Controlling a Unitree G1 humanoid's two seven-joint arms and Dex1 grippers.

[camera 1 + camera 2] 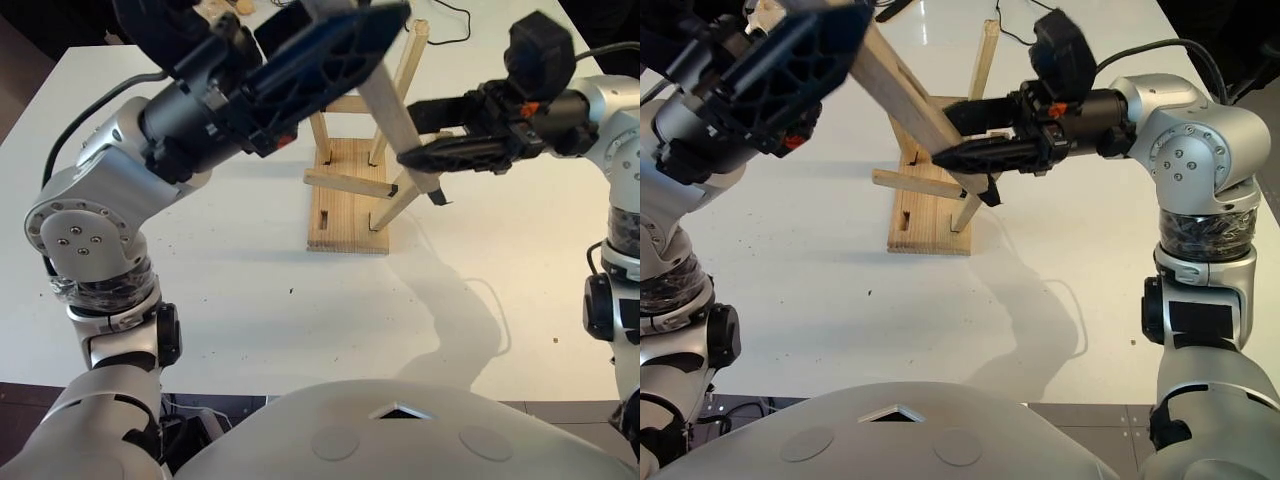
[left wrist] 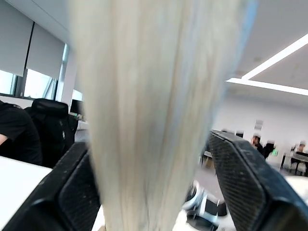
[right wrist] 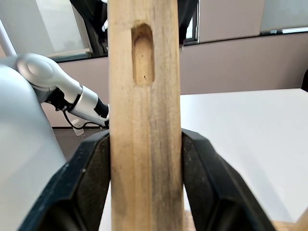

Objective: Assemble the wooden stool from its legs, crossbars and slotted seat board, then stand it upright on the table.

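On the white tabletop (image 1: 250,300) the seat board (image 1: 345,225) lies flat, with a crossbar (image 1: 345,182) above it and another leg (image 1: 405,68) rising from its far part. Over the board a slanted leg (image 3: 144,120) is held at its lower end only. The right gripper (image 1: 408,138) is clamped on its lower part near a mortise, and the left gripper (image 2: 154,187) is still part open around its upper end.

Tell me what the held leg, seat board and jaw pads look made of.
Leg: unfinished pale wood, it seems; lengthwise grain, raw-cut mortise slot, no gloss. Seat board: same light bare wood, visible grain, matte. Pads of the jaws clamping the leg: black, finely textured, likely rubber or moulded plastic; can't tell which.
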